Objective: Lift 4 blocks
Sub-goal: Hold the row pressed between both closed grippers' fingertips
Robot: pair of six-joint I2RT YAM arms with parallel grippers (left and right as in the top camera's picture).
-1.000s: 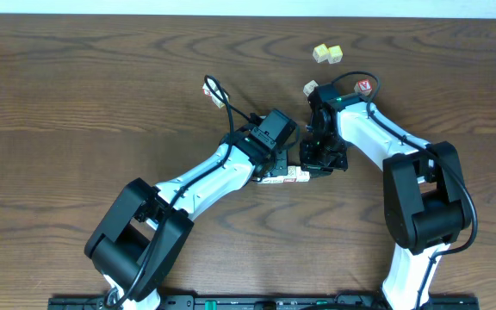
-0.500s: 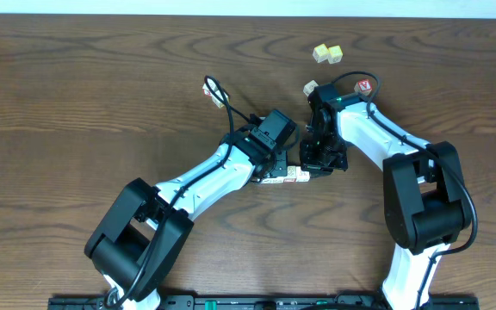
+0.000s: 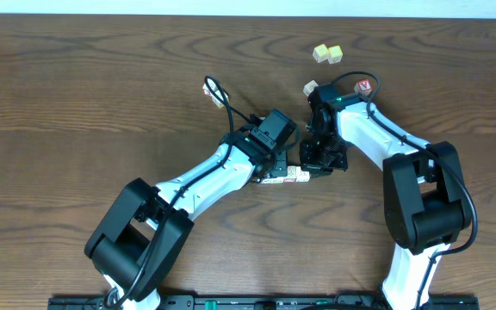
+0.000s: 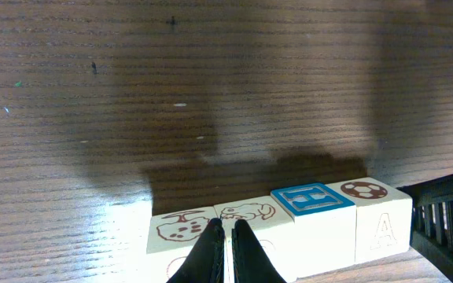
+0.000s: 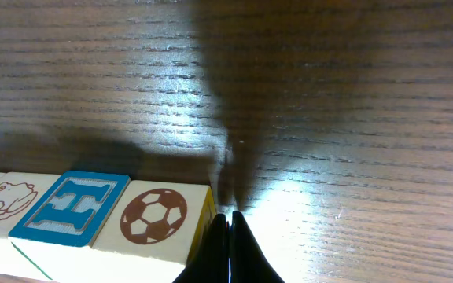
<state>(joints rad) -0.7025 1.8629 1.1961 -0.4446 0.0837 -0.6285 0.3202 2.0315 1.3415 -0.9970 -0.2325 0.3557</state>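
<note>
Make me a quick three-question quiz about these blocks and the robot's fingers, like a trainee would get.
1. True or false: the four blocks lie in one row, touching side by side.
2. Which print tops the end block beside the right fingers? A) a soccer ball B) a blue H C) a red star
3. Fill in: the left fingers are ___ (open or shut).
Key: 1 true; 2 A; 3 shut.
</note>
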